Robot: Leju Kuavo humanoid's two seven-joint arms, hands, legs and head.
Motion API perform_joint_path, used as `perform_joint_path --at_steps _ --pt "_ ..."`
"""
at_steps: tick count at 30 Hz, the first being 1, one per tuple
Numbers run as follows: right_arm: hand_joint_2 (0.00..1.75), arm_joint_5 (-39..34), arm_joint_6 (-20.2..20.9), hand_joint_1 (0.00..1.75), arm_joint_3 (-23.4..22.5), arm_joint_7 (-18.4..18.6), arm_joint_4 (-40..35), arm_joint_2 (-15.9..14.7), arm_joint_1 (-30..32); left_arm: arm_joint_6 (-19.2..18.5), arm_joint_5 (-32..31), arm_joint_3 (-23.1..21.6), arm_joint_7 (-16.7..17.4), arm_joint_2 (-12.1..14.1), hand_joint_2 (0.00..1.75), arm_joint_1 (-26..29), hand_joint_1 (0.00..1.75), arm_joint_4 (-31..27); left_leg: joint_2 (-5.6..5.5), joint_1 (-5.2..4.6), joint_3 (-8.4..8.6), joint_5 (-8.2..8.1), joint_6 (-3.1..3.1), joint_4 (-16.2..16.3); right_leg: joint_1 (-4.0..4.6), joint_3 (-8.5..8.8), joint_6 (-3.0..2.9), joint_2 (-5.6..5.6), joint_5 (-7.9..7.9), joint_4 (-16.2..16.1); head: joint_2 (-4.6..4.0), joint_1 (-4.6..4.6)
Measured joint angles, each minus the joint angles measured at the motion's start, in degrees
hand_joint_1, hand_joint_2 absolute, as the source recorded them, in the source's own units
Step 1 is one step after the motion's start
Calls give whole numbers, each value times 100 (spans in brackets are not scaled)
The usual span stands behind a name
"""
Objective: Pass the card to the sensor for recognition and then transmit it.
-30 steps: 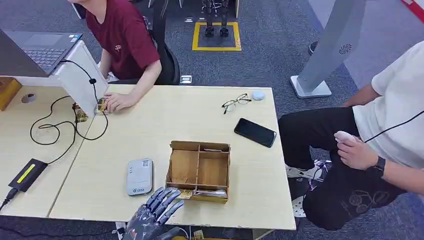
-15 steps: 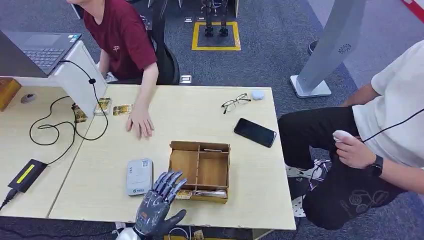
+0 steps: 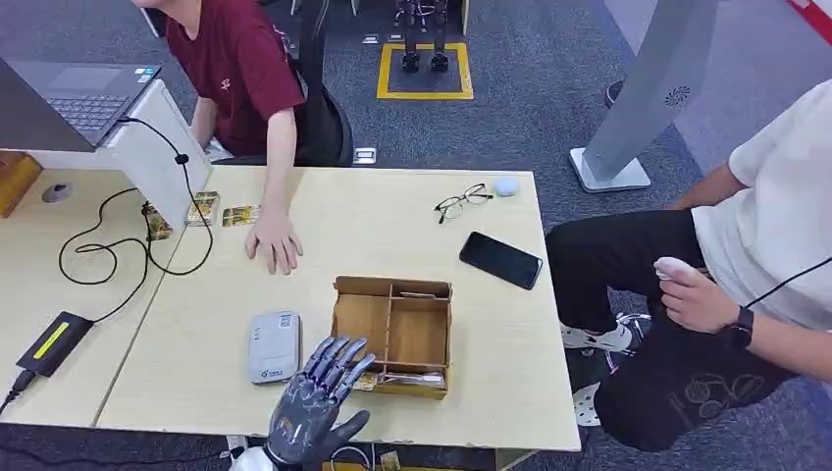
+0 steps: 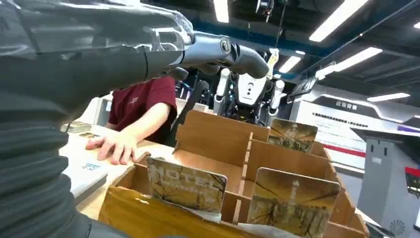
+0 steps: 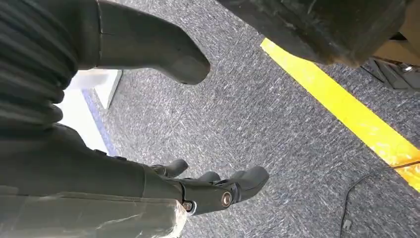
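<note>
My left hand (image 3: 318, 398) hovers open, fingers spread, at the table's near edge, its fingertips over the front left corner of the wooden compartment box (image 3: 392, 294). Golden picture cards (image 3: 397, 379) stand in the box's front slot. In the left wrist view two of these cards (image 4: 187, 184) stand upright just beyond my left hand (image 4: 99, 64), which holds nothing. The grey-white card sensor (image 3: 274, 345) lies flat on the table just left of the box. My right hand (image 5: 99, 163) hangs open over the carpet floor, empty.
A person in a red shirt rests a hand (image 3: 275, 241) on the table beyond the sensor, near loose cards (image 3: 240, 214). A black phone (image 3: 500, 259) and glasses (image 3: 463, 200) lie far right. Cables and a black adapter (image 3: 54, 341) lie left. Another person (image 3: 746, 265) sits right of the table.
My left hand has come forward to the box's front left corner. The person's hand left the cards by the white stand and settled flat nearer the table's middle.
</note>
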Motion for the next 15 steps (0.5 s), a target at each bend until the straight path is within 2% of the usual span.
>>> perform_joint_path --at_steps 5,10,15 --pt "175 0 -2 0 0 -4 0 0 0 0 -2 2 79 2 175 -1 0 0 0 0 0 0 0 0 0 0 0 0 0 0 0 -2" --pt "175 0 -7 0 0 -7 0 0 0 0 63 4 31 0 175 -1 0 0 0 0 0 0 0 0 0 -1 0 0 0 0 0 -2" --pt "175 0 -7 0 0 -7 0 0 -1 0 394 4 -99 -2 175 -1 0 7 0 0 0 0 0 0 0 -1 0 0 0 0 0 -2"
